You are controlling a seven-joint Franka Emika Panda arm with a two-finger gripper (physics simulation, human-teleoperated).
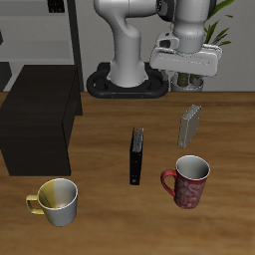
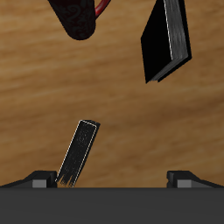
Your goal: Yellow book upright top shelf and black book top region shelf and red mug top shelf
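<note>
The jaws [image 1: 189, 76] hung high above the bench [image 1: 110, 214], spread apart and holding nothing, their two tips showing well separated in the wrist view. The yellow book [image 1: 190, 126] stood upright on the bench just below them, at about 6 o'clock from the jaws in the exterior view, and it looked like the likely first pick. The risk, as I judged it, was a descent slightly off centre: one tip could clip the book's top edge and tip it flat, which would spoil the upright placing the task wants. The black book [image 1: 136, 154] stood on its narrow edge at about 8 o'clock from the yellow book, near enough to be knocked by a wide swing. The red mug [image 1: 188, 181] sat at 6 o'clock, nearer the front edge. The shelf [image 1: 40, 125] lay well apart at 9 o'clock, its top bare.
</note>
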